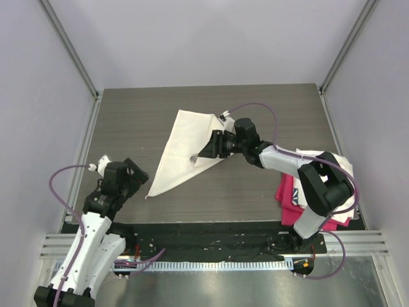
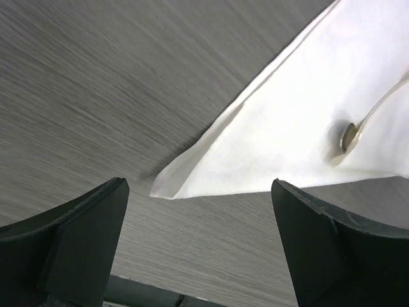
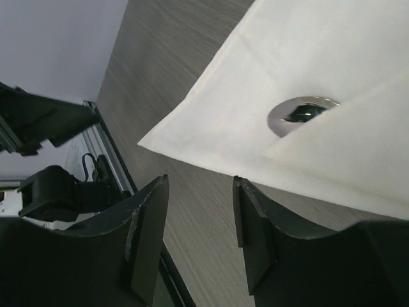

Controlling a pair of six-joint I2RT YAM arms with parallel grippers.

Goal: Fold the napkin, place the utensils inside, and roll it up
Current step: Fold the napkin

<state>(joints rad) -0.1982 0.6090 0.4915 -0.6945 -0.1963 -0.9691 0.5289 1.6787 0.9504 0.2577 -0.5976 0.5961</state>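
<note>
Cream napkin (image 1: 182, 144), folded into a triangle, lies mid-table, with the spoon (image 3: 300, 115) bowl peeking from under a flap. The right gripper (image 3: 199, 192) hovers at its 3 o'clock edge, jaws part-open and empty. The left gripper (image 2: 199, 188) is moving at 8 o'clock, jaws wide apart. Rolling seems next: pinch a corner and keep the spoon trapped.

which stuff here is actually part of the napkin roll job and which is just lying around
Part of the job:
- napkin, folded into a triangle
- spoon, its bowl peeking out from under a napkin flap

Just lying about:
- pink cloth, off to the right
- white cloth, lying on top of the pink one
</note>
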